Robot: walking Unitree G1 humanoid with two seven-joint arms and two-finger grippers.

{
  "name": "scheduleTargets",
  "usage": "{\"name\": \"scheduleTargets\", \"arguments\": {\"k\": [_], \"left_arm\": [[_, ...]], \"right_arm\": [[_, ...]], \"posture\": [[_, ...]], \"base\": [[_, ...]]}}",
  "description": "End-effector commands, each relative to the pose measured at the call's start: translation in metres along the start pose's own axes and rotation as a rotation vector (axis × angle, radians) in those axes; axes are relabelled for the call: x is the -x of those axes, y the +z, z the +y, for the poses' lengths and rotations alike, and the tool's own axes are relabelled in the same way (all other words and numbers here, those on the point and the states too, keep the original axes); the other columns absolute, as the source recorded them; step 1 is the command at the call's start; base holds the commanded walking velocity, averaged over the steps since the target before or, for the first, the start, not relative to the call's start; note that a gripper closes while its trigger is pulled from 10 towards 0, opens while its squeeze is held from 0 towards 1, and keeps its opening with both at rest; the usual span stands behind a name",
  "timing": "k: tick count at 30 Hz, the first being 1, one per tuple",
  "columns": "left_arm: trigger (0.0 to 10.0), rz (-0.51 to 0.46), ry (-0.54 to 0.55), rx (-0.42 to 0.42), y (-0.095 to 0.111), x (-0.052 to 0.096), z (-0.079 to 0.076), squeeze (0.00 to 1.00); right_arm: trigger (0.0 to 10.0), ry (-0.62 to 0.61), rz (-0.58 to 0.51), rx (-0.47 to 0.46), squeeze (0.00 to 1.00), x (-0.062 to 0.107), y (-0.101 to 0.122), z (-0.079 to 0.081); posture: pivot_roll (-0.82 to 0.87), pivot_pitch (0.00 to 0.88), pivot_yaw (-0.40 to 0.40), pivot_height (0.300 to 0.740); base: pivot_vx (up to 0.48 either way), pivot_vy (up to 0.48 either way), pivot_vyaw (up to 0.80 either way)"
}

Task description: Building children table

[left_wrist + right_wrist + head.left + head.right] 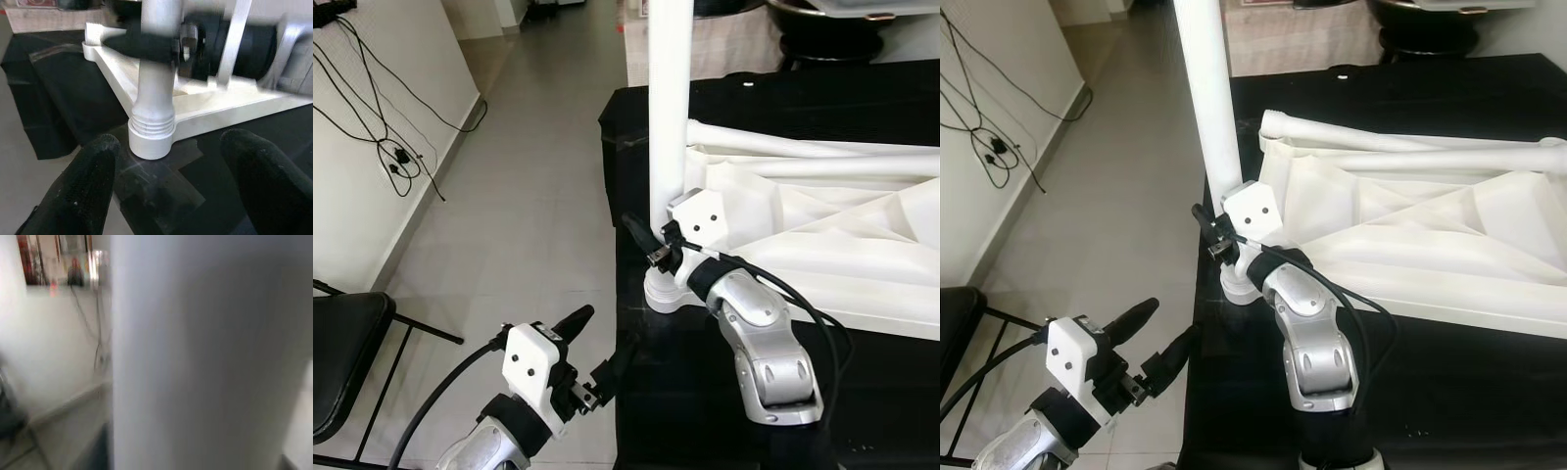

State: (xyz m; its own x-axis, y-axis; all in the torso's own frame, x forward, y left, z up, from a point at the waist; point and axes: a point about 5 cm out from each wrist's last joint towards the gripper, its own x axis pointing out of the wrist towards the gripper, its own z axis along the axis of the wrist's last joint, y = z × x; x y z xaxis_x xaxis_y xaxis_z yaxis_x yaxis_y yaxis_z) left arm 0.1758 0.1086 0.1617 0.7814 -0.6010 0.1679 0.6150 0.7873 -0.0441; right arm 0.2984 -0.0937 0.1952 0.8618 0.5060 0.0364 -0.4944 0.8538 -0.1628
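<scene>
Tiled floor | black table | white tabletop | leg upright

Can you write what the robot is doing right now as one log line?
right pincer: on upright table leg | left pincer: open, off table edge | tabletop: upside down

Your right gripper is up at the white leg; your left gripper waits low and near.

Your right arm bends up from the near right, its wrist turned left, and the black fingers close around the upright leg just above its base. Your left arm comes in from the near left, forearm angled up and to the right. Its two fingers stand spread apart, pointing at the foot of the leg without touching it.
</scene>
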Motion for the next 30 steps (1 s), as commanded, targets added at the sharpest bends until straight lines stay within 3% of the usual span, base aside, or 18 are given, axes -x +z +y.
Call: {"name": "scheduleTargets", "arguments": {"k": [1,4,5,7,8,11,12,13,16,23,24,25,26,30], "left_arm": [[10.0,0.024,0.000,-0.011,-0.002,0.003,0.002,0.00],[10.0,0.023,0.000,-0.010,-0.002,0.003,0.002,0.00],[10.0,0.021,0.000,-0.010,-0.002,0.003,0.002,0.00],[10.0,0.021,0.000,-0.010,-0.002,0.003,0.002,0.00],[10.0,0.020,0.001,-0.009,-0.002,0.002,0.001,0.00],[10.0,0.020,0.001,-0.009,-0.002,0.002,0.001,0.00],[10.0,0.018,0.001,-0.009,-0.002,0.002,0.000,0.00],[10.0,0.016,0.002,-0.009,-0.001,0.003,-0.001,0.00],[10.0,0.017,0.001,-0.006,0.001,0.005,-0.005,0.00],[10.0,0.026,-0.006,0.000,0.002,0.008,-0.009,0.00],[10.0,0.028,-0.008,0.002,0.002,0.009,-0.009,0.00],[10.0,0.029,-0.009,0.003,0.002,0.009,-0.010,0.00],[10.0,0.030,-0.009,0.004,0.002,0.010,-0.010,0.00],[10.0,0.033,-0.009,0.006,0.002,0.010,-0.011,0.00]], "right_arm": [[10.0,0.066,-0.017,-0.044,1.00,-0.002,0.001,0.002],[10.0,0.143,-0.073,-0.078,1.00,-0.006,0.009,-0.001],[10.0,0.243,-0.105,-0.064,1.00,-0.010,0.014,-0.008],[10.0,0.243,-0.105,-0.064,1.00,-0.010,0.014,-0.008],[10.0,0.334,-0.123,-0.053,1.00,-0.012,0.017,-0.012],[10.0,0.334,-0.123,-0.053,1.00,-0.012,0.017,-0.012],[10.0,0.468,-0.104,0.020,0.00,-0.014,0.012,-0.016],[10.0,0.582,-0.064,0.077,0.00,-0.017,0.005,-0.020],[10.0,0.693,-0.015,0.147,0.00,-0.024,-0.002,-0.023],[10.0,0.771,-0.015,0.140,0.00,-0.038,0.005,-0.023],[9.5,0.789,-0.017,0.136,0.00,-0.040,0.006,-0.024],[1.5,0.803,-0.019,0.133,0.00,-0.041,0.007,-0.026],[0.0,0.821,-0.024,0.132,0.00,-0.042,0.008,-0.028],[0.0,0.877,-0.021,0.119,0.00,-0.041,0.008,-0.033]], "posture": [[0.01,0.192,0.070,0.740],[0.01,0.191,0.067,0.740],[0.01,0.190,0.064,0.740],[0.01,0.190,0.064,0.740],[0.01,0.191,0.061,0.740],[0.01,0.191,0.061,0.740],[0.03,0.199,0.058,0.740],[0.04,0.205,0.059,0.740],[0.06,0.216,0.059,0.740],[0.07,0.225,0.064,0.740],[0.07,0.225,0.064,0.740],[0.07,0.227,0.065,0.740],[0.07,0.227,0.065,0.740],[0.07,0.226,0.066,0.740]], "base": [[0.000,0.000,0.00],[0.000,0.000,0.00],[0.000,0.000,0.00],[0.000,0.000,0.00],[0.000,0.000,0.00],[0.000,0.000,0.00],[0.000,0.000,0.00],[0.000,0.000,0.00],[0.000,0.000,0.00],[0.000,0.000,0.00],[0.000,0.000,0.00],[0.000,0.000,0.00],[0.000,0.000,0.00],[0.000,0.000,0.00]]}}
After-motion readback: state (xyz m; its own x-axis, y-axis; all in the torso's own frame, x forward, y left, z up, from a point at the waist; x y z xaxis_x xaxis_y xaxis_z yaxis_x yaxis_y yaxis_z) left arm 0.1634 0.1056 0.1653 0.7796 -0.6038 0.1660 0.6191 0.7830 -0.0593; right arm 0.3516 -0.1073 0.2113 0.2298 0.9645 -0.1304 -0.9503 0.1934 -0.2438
